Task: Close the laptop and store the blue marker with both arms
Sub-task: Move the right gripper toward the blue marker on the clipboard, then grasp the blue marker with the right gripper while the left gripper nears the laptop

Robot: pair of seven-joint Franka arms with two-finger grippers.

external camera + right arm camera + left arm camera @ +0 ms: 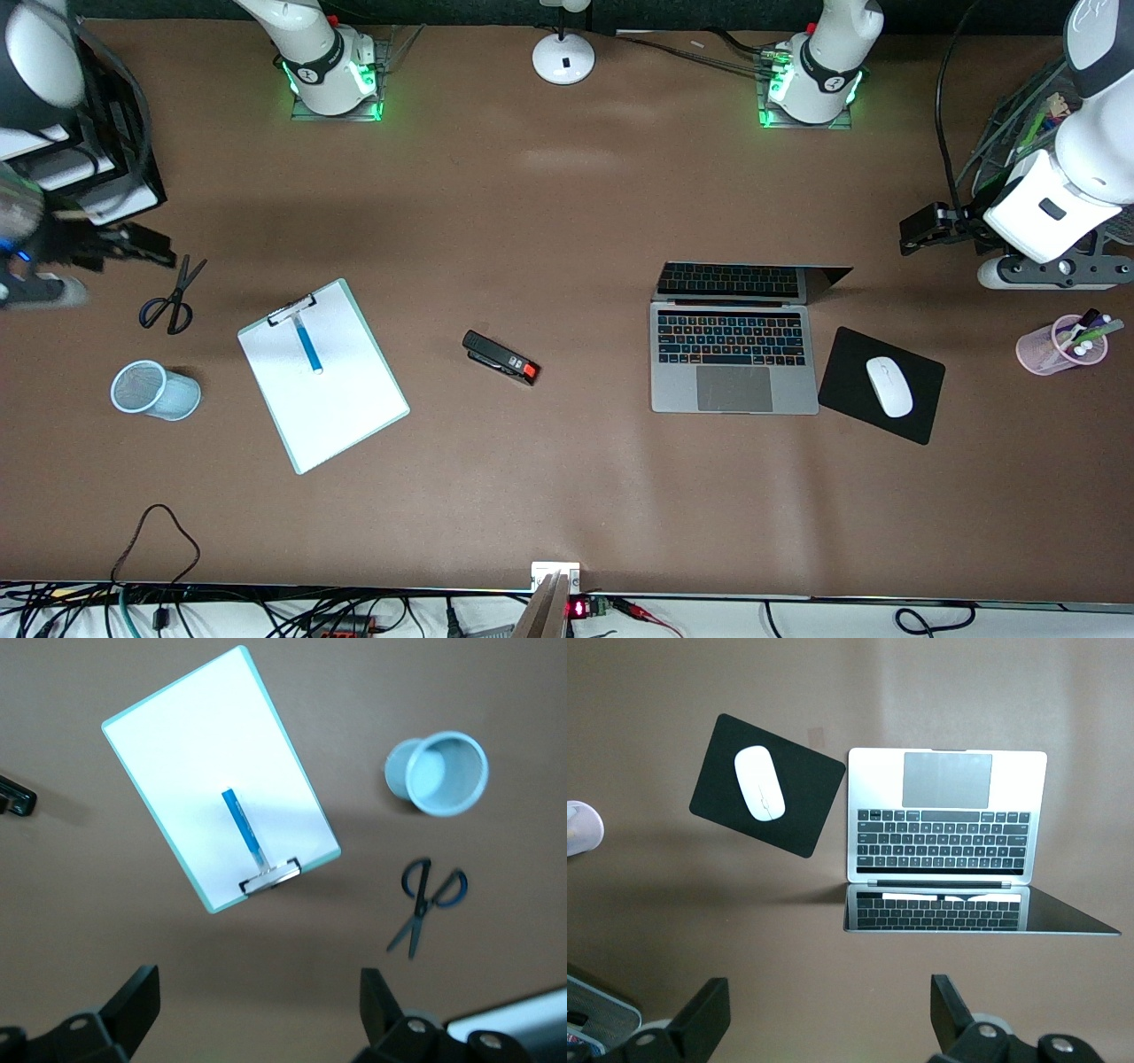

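The laptop point(733, 354) lies open on the table toward the left arm's end, its screen upright; the left wrist view shows its keyboard and trackpad point(946, 815). The blue marker point(309, 346) lies on a white clipboard point(341, 403) toward the right arm's end, its tip by the clip point(242, 827). My left gripper point(1054, 270) hangs high over the left arm's end of the table, open and empty point(830, 1010). My right gripper point(40, 288) hangs high over the right arm's end, also open with nothing between its fingers point(257, 1001).
A black stapler point(500, 357) lies between clipboard and laptop. Beside the laptop a white mouse point(889, 386) sits on a black pad point(850, 390). A pink cup of markers point(1061, 344) stands at the left arm's end. Scissors point(170, 297) and a pale blue mesh cup point(155, 390) are near the clipboard.
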